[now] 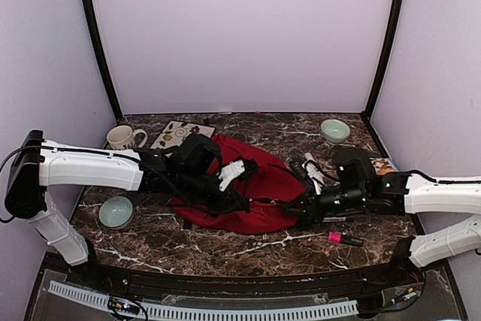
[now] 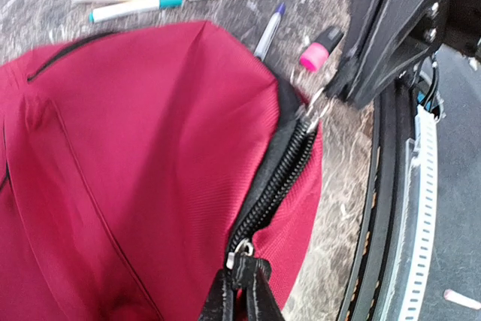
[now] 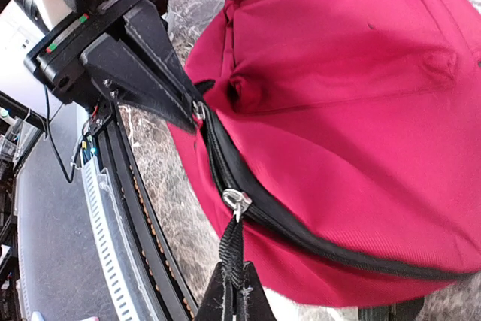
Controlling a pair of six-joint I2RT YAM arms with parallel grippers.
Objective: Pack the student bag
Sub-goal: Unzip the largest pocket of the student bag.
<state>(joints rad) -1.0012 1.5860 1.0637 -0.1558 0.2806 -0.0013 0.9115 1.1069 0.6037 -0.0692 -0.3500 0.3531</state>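
Observation:
The dark-red student bag [image 1: 252, 186] lies flat in the middle of the table. It also fills the left wrist view [image 2: 143, 171] and the right wrist view [image 3: 346, 110]. Its black main zip [image 2: 282, 174] runs along the near edge. My left gripper [image 1: 239, 202] is shut on one black zip pull [image 2: 244, 276]. My right gripper [image 1: 294, 207] is shut on a second black zip pull [image 3: 233, 249] a short way along the same zip. Each gripper shows in the other's wrist view, close by.
A mug [image 1: 124, 137] and a patterned card [image 1: 180, 134] stand at the back left, a teal bowl [image 1: 116, 212] at the front left, a pale green bowl [image 1: 334, 130] at the back right. A pink marker [image 1: 342, 238] and several pens [image 2: 135, 7] lie right of the bag.

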